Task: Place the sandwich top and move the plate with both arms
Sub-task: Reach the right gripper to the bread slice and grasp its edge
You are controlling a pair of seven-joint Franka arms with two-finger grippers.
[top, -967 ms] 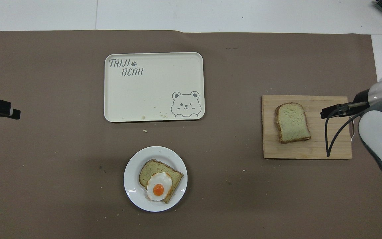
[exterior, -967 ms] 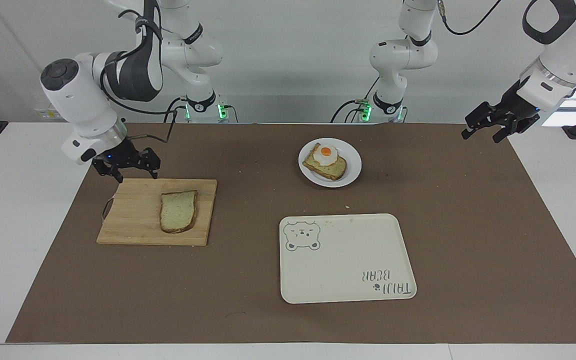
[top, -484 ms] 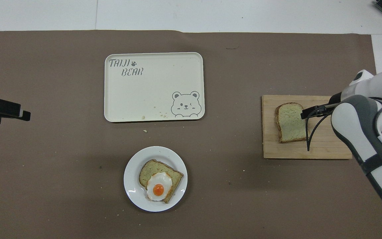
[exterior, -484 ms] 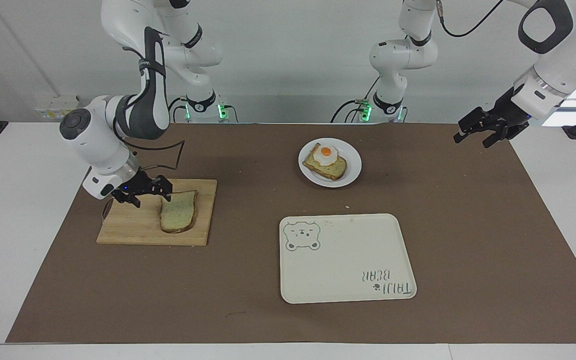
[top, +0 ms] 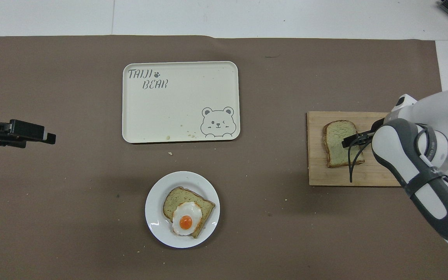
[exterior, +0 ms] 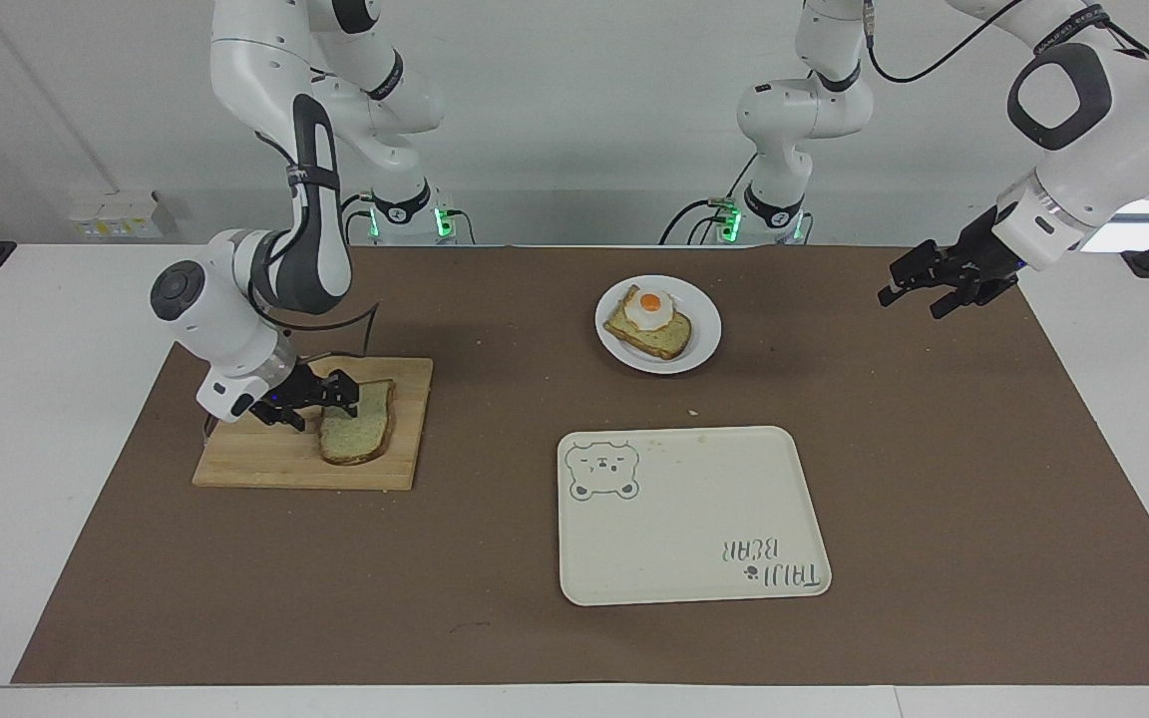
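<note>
The plain bread slice (exterior: 356, 423) lies flat on the wooden cutting board (exterior: 265, 449) toward the right arm's end of the table, well apart from the white plate (exterior: 699, 344), which sits nearer the robots and carries the other slice with the fried egg (exterior: 649, 309). The right gripper (exterior: 323, 397) is low at the edge of the plain slice that faces the right arm's end of the table — it comes down nearly straight from above, probably so its fingers can close on the flat bread. Whether its fingers have closed on the crust cannot be told from either view; the slice is not yet lifted.

The left gripper (exterior: 919, 289) hangs in the air over the brown mat at the left arm's end, its fingers spread and holding nothing — it waits, likely because the plate needs both arms only once the sandwich is topped. The cream tray with the bear drawing (exterior: 691, 516) lies farther from the robots than the plate, a likely place for the plate.
</note>
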